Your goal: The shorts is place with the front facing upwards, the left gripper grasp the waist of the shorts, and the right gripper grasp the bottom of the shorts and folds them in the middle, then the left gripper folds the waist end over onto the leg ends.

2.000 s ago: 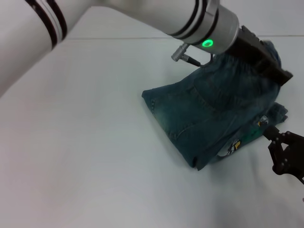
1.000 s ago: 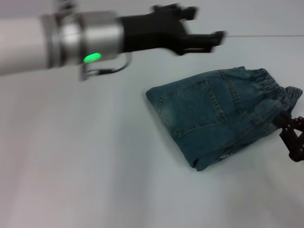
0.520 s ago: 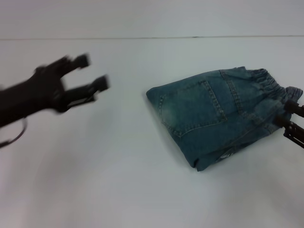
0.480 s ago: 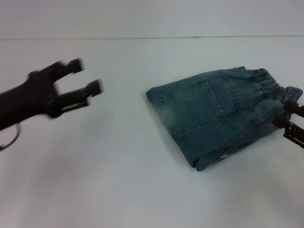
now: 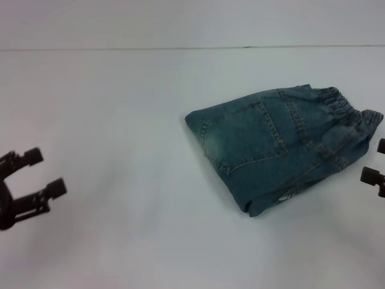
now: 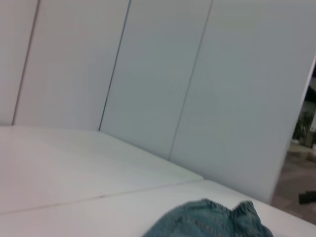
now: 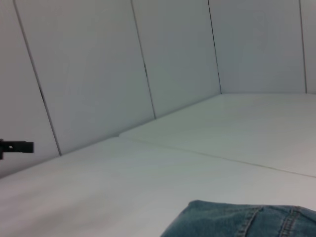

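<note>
The blue denim shorts (image 5: pixel 271 144) lie folded into a compact bundle right of the table's middle, back pocket facing up. The puckered waist (image 5: pixel 340 103) rests on top at the far right end. The leg ends are covered by the top layer; a lower layer peeks out at the bundle's near edge (image 5: pixel 283 195). My left gripper (image 5: pixel 46 172) hovers open and empty at the near left, far from the shorts. At the right edge my right gripper (image 5: pixel 376 161) stands open, just off the bundle's right end. Both wrist views show denim (image 6: pixel 210 221) (image 7: pixel 247 219) low in the picture.
The white table (image 5: pixel 132 96) stretches around the bundle, with pale wall panels (image 6: pixel 148 74) behind it. A small dark gripper tip (image 7: pixel 17 146) of the other arm shows far off in the right wrist view.
My left arm swung back to the near left, open. The right gripper drew away from the shorts to the right edge.
</note>
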### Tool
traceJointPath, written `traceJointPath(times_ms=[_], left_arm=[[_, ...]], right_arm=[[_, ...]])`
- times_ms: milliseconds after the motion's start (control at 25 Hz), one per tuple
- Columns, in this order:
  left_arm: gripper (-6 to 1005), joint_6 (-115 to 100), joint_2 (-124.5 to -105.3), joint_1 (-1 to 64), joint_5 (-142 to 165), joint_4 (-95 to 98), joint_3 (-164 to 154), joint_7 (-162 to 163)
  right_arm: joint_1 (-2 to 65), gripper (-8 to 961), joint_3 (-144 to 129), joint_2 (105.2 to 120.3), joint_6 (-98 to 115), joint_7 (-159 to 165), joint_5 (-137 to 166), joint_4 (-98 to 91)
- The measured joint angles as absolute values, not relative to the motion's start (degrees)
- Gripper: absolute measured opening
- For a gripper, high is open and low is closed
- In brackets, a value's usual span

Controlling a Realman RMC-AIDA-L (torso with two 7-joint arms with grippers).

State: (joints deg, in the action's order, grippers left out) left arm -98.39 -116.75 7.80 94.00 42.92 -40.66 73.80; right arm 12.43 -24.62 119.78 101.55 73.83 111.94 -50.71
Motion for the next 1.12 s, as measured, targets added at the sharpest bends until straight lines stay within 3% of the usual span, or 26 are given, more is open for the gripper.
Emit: traceJointPath(times_ms=[1120], left_arm=[[922, -104.4, -115.13, 10.4, 106.6, 43.3, -37.0, 73.3]], right_arm=[[11.5, 808, -25.1, 119.80, 103.5, 74.2, 116.0, -55.3]])
